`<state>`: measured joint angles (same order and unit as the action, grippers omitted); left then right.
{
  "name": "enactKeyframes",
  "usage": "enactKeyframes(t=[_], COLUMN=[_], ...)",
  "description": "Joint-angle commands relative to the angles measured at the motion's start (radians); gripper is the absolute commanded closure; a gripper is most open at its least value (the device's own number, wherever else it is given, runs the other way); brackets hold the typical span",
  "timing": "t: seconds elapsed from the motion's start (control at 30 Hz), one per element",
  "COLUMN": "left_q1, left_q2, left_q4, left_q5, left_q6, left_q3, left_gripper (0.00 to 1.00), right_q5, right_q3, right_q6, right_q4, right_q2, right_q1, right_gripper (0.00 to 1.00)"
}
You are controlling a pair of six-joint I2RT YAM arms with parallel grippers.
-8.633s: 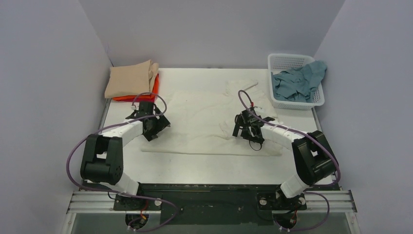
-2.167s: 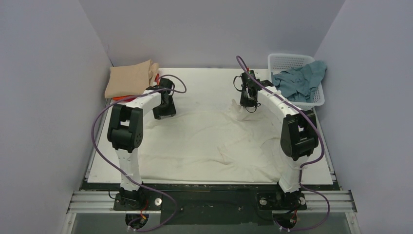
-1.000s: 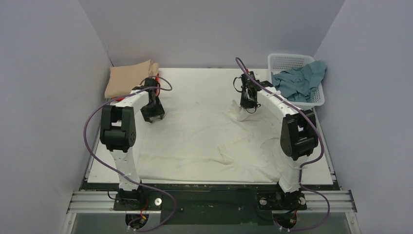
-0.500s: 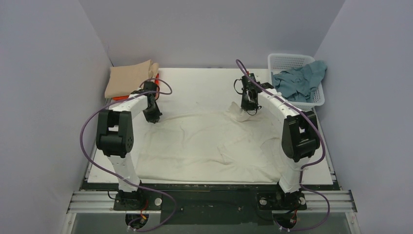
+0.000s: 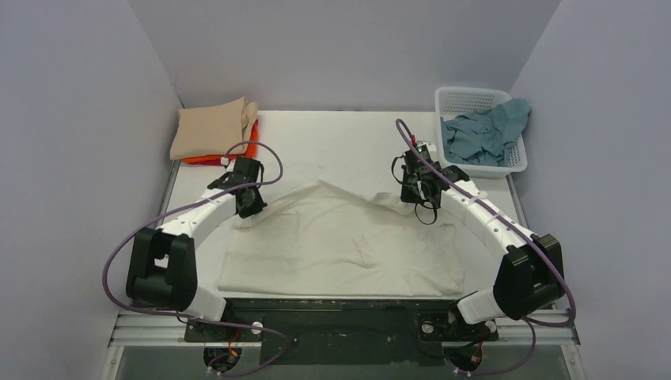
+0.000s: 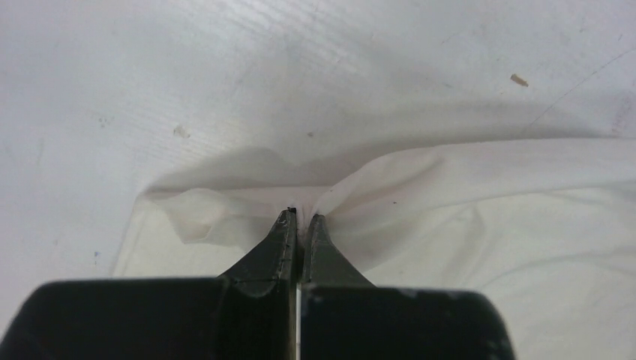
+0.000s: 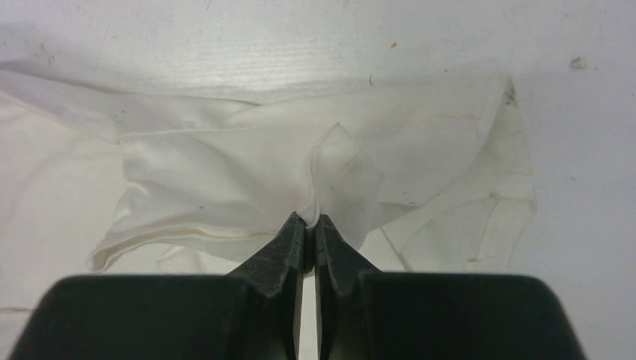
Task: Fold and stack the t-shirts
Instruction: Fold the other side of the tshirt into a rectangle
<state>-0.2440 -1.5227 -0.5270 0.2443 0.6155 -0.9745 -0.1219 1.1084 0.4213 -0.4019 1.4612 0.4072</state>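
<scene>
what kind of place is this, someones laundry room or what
Probably a robot test cell in a lab, not a home: plain walls box in a white table, and two arms are bolted to a metal rail at its near edge.

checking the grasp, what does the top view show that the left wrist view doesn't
Only top: the basket with the teal shirt, the tan shirt on an orange shirt, and the right gripper at the far edge of the cream shirt. Only left wrist: the left gripper shut on a pinched fold of it. Both: that gripper, the cream shirt, the table.
</scene>
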Motion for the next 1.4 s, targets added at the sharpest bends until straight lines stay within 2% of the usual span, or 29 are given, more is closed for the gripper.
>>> enactKeyframes(t=[0.0,0.17,0.37,0.87,0.93,1.03,1.13,1.23,1.27,1.3,1.33,1.37], left_q1=[-0.014,-0.023,-0.029,-0.029,-0.029,-0.029,-0.030,-0.034,-0.035,-0.036,-0.036,-0.038], left_q2=[0.163,0.338,0.479,0.602,0.598,0.598,0.646,0.729,0.773,0.792,0.823,0.840], left_q4=[0.076,0.096,0.148,0.185,0.174,0.117,0.021,-0.119,-0.140,-0.178,-0.190,-0.200], left_q5=[0.083,0.113,0.100,0.116,0.119,0.137,0.171,0.201,0.206,0.209,0.207,0.195], left_q6=[0.090,0.138,0.171,0.212,0.222,0.255,0.307,0.378,0.387,0.398,0.397,0.386], left_q3=[0.113,0.232,0.367,0.493,0.498,0.498,0.488,0.462,0.445,0.433,0.410,0.384], left_gripper=[1.00,1.00,1.00,1.00,0.91,0.66,0.49,0.25,0.21,0.20,0.19,0.18], right_q5=[-0.009,-0.007,-0.004,0.003,0.007,0.023,0.032,0.074,0.100,0.107,0.112,0.139], right_q3=[-0.083,-0.163,-0.220,-0.278,-0.293,-0.330,-0.385,-0.451,-0.486,-0.502,-0.530,-0.546], right_q6=[0.036,0.049,0.048,0.047,0.054,0.064,0.090,0.151,0.166,0.203,0.225,0.275], right_q4=[-0.049,-0.084,-0.129,-0.158,-0.143,-0.114,-0.123,-0.187,-0.209,-0.257,-0.283,-0.357], right_q2=[-0.114,-0.215,-0.313,-0.365,-0.359,-0.360,-0.374,-0.441,-0.463,-0.516,-0.544,-0.637], right_q1=[0.019,0.031,0.037,0.037,0.038,0.038,0.038,0.042,0.055,0.063,0.076,0.084], right_gripper=[1.00,1.00,1.00,1.00,1.00,1.00,0.97,0.83,0.71,0.65,0.54,0.42])
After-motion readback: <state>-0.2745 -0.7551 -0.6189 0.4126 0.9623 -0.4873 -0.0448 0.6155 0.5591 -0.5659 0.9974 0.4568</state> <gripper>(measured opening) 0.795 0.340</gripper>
